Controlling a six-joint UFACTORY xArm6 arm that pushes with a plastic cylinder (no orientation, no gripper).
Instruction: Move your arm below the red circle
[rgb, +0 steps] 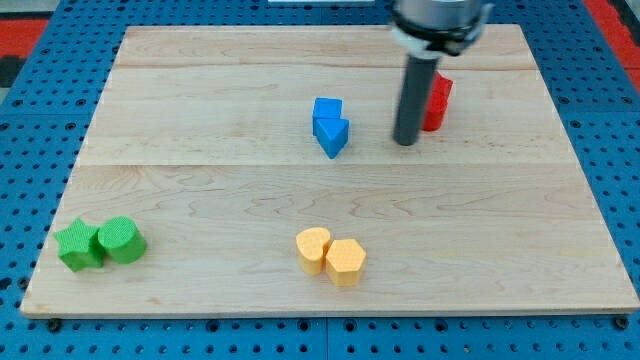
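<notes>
A red block stands near the view's top right, partly hidden behind my rod, so its shape cannot be made out. My tip rests on the board just left of and slightly below the red block, touching or almost touching it. A pair of blue blocks sits to the left of the tip, with a gap between.
The wooden board lies on a blue pegboard. Two green blocks, a star-like one and a round one, sit at the bottom left. A yellow heart-like block and a yellow hexagon sit at the bottom centre.
</notes>
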